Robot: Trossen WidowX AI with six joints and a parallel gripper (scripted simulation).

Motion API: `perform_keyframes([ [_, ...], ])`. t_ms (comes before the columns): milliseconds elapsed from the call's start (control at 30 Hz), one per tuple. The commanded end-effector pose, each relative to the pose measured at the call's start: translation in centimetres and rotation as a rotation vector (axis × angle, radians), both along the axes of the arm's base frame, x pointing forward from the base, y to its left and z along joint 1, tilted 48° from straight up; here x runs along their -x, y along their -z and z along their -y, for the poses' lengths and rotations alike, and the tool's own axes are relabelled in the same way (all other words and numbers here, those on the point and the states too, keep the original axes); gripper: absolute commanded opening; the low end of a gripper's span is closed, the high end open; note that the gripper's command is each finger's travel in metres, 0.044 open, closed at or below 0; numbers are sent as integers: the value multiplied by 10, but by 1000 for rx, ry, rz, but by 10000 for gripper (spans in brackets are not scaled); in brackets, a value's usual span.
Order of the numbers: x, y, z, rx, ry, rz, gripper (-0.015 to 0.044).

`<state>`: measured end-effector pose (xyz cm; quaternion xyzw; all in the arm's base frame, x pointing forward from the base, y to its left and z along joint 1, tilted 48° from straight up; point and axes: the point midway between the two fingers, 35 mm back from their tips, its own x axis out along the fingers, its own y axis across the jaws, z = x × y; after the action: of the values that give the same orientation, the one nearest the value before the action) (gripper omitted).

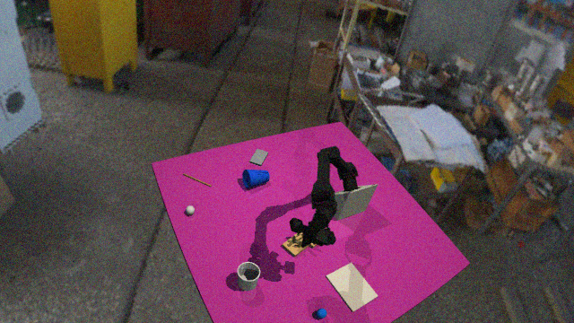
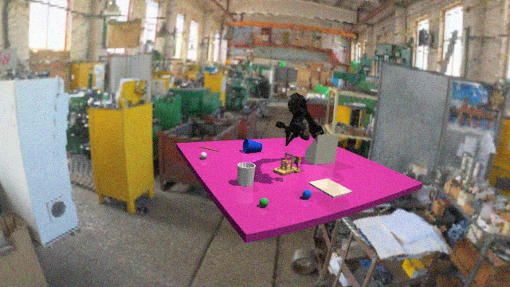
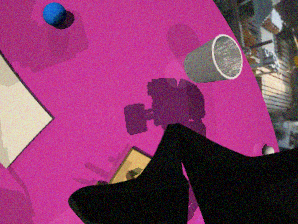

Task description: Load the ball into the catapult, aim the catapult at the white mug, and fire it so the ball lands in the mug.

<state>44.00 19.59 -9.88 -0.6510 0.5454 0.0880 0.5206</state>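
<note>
The wooden catapult [image 1: 293, 247] [image 2: 284, 171] [image 3: 131, 163] stands near the middle of the table, partly hidden by my gripper in the top view and the wrist view. A small orange-red ball [image 2: 297, 159] shows at its right end in the exterior view; it is hidden in the other two. The white mug [image 1: 248, 277] [image 2: 246, 175] [image 3: 200, 65] stands upright, left of the catapult in the top and exterior views. My gripper [image 1: 306, 243] [image 2: 288, 143] [image 3: 173, 129] is shut and empty, pointing down above the catapult, apart from it in the exterior view.
A grey wedge-like block [image 1: 356, 203] [image 2: 327, 151] stands by the arm's base. A cream board [image 1: 352, 287] [image 2: 331, 187] lies in front. A blue ball [image 1: 321, 313] [image 2: 307, 194], green ball [image 2: 263, 202], white ball [image 1: 190, 210] [image 2: 203, 155], tipped blue cup [image 1: 256, 178] and stick [image 1: 197, 180] lie around.
</note>
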Motion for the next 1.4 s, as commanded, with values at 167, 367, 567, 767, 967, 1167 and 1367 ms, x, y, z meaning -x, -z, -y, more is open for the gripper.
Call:
perform_keyframes([
  [167,60,21,12,222,-129,-211,0],
  [367,94,27,23,362,-208,-339,0],
  [567,125,27,36,504,-287,-464,0],
  [767,154,24,51,650,-366,-588,0],
  [967,179,17,65,800,-443,-709,0],
  [1167,200,5,81,953,-516,-829,0],
  [1367,215,-9,95,1091,-578,-935,0],
])
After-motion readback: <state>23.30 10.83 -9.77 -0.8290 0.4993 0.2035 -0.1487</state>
